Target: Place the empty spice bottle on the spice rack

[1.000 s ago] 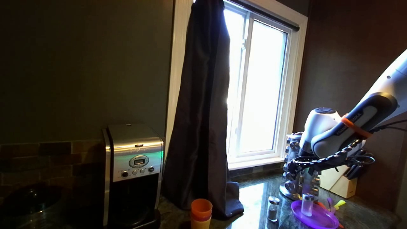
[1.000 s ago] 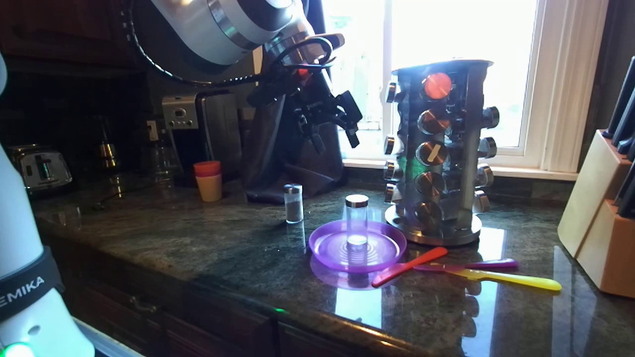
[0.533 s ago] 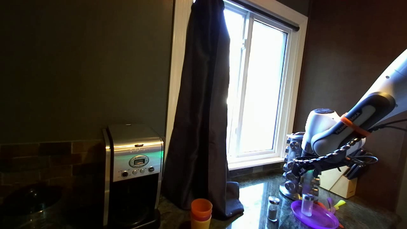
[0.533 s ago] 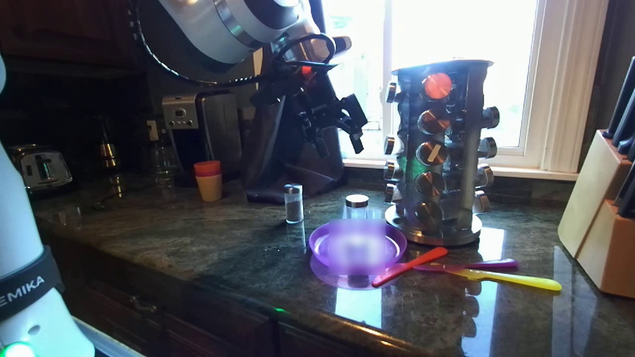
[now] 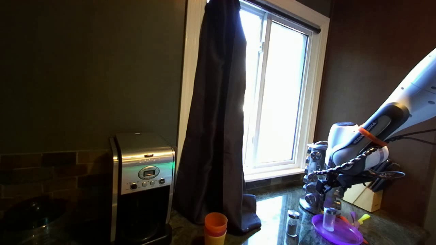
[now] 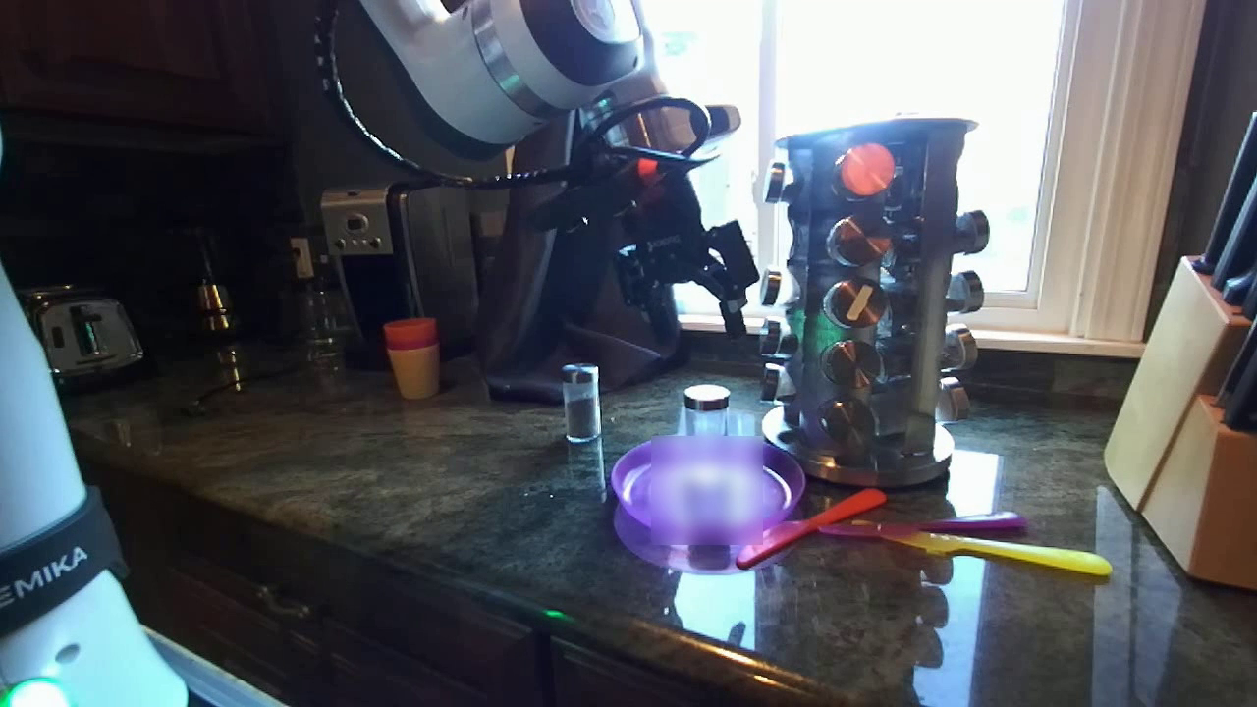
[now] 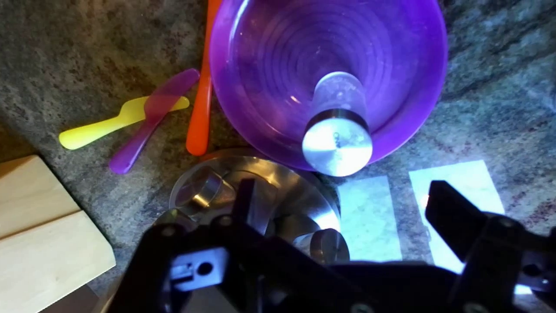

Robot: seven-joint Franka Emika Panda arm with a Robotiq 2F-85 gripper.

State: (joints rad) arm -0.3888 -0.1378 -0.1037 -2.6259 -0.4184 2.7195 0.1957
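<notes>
spice bottle [image 7: 338,126], clear-walled and capped in silver, is stood upright inside a shallow purple bowl [image 7: 404,65]. in an exterior view its lower part is covered by a blurred patch, so what is in it cannot be read there; in the wrist view, a purple tint is seen through its wall. the gripper [image 7: 343,191] is held above the counter [image 6: 373,481], apart from the bottle, its fingers [image 7: 449,213] spread wide.

just beside the bowl the spice rack [image 6: 864,469] is set upright; small glass jars [image 6: 854,304] are slotted into its tiers, their shiny lids turned outward, one upper lid tinted orange-red. what is kept in those jars cannot be made out.

another capped bottle [image 6: 581,407] is stood on the counter near the bowl, its lower part filled with something dark, its upper part clear. well apart from the rack, cups [image 6: 412,361] are nested in a stack, an orange one uppermost. dark knife handles [image 6: 1235,236] are seen in a pale knife block [image 6: 1178,422]. near the bowl an orange spreader [image 7: 201,108] is laid, and a purple spreader [image 7: 152,119] is crossed over a yellow spreader [image 7: 97,130].
</notes>
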